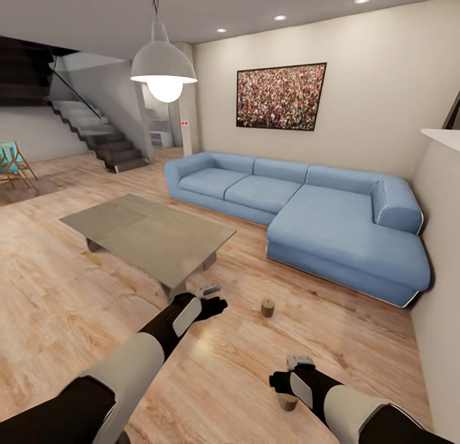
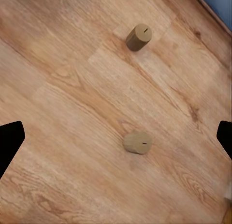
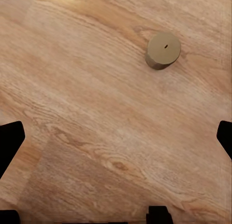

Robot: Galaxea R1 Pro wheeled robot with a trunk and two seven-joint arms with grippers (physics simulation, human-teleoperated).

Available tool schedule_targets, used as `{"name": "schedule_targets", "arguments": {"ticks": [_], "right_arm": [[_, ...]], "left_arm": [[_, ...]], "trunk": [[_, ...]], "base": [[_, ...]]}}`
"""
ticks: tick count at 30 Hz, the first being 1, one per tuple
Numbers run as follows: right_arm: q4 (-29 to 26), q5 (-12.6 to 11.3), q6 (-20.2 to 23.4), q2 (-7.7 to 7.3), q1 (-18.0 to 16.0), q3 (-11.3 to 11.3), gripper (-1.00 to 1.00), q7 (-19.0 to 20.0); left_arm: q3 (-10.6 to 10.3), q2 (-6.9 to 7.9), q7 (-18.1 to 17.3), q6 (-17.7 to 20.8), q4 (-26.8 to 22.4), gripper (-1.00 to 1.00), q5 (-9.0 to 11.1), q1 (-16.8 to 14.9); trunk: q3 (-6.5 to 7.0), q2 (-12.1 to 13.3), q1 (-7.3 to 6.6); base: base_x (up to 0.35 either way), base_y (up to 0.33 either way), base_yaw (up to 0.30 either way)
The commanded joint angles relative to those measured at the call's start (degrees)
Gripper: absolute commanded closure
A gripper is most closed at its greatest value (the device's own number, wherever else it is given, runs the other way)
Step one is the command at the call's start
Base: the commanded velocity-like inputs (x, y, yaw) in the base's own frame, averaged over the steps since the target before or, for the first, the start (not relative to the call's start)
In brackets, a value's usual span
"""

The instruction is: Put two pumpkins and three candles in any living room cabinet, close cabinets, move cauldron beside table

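Note:
Two tan candles stand upright on the wooden floor. One candle (image 1: 268,308) is between the table (image 1: 147,233) and the sofa, the other candle (image 1: 288,401) is just below my right gripper (image 1: 281,383). My left gripper (image 1: 211,301) hovers open over the floor near the table's near corner. The left wrist view has one candle (image 2: 137,143) between the spread fingertips (image 2: 9,142) and another candle (image 2: 139,37) further off. My right gripper (image 3: 116,139) is open, and a candle (image 3: 163,49) lies ahead of it. The pumpkins, cabinet and cauldron are out of view.
A blue corner sofa (image 1: 332,220) runs along the far wall and to the right. A pale wall (image 1: 441,271) closes the right side. Stairs (image 1: 102,137) and a pendant lamp (image 1: 163,67) are at the back left. Bare wooden floor (image 1: 64,303) lies to the left.

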Motion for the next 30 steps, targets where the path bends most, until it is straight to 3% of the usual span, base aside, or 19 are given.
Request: {"name": "schedule_targets", "arguments": {"ticks": [1,4,7,9,12,15,21,30], "right_arm": [[-0.2,-0.6,1.7,-0.15,0.0,0.5,-1.0,-0.3],[-0.2,-0.6,4.7,-0.31,-0.2,0.5,-1.0,-0.3],[-0.2,-1.0,5.9,-2.13,-1.9,0.3,-1.0,-0.3],[-0.2,-2.7,6.4,-3.1,-2.9,0.2,-1.0,-0.3],[-0.2,-4.9,8.2,-3.5,-3.5,0.1,-1.0,-0.3],[-0.2,-5.5,9.6,-3.99,-4.3,0.1,-1.0,-0.4],[-0.1,-6.0,10.3,-6.78,-6.1,0.0,-1.0,-0.3],[0.0,-5.9,10.0,-6.97,-6.1,0.0,-1.0,-0.3]], "left_arm": [[-0.2,0.0,0.4,0.2,-0.2,-1.0,0.4,0.0],[-0.2,0.0,0.4,0.2,-0.4,-1.0,0.4,0.0],[-0.3,0.0,0.3,0.2,-0.4,-1.0,0.4,0.0],[-0.3,0.0,0.1,0.3,-0.7,-1.0,0.4,0.0],[-0.3,0.0,-0.5,0.8,-3.6,-1.0,0.4,0.0],[-0.3,0.0,-0.4,3.0,-5.4,-1.0,0.4,0.0],[-0.3,0.0,-0.2,4.7,-6.1,-1.0,0.4,0.0],[-0.2,0.0,-0.3,4.7,-5.6,-1.0,0.4,0.0]], "trunk": [[-0.15,0.0,0.0],[-0.42,0.0,0.0],[-0.69,0.0,0.0],[-0.87,0.0,0.0],[-1.14,0.0,0.0],[-1.41,0.0,0.0],[-1.96,0.0,0.0],[-2.74,0.0,0.0]], "base": [[0.0,0.0,0.095],[0.0,0.0,0.088],[0.0,0.0,0.029],[0.0,0.0,0.01],[0.0,0.0,0.003],[0.0,0.0,0.0],[0.0,0.0,-0.055],[0.0,0.0,-0.16]]}}
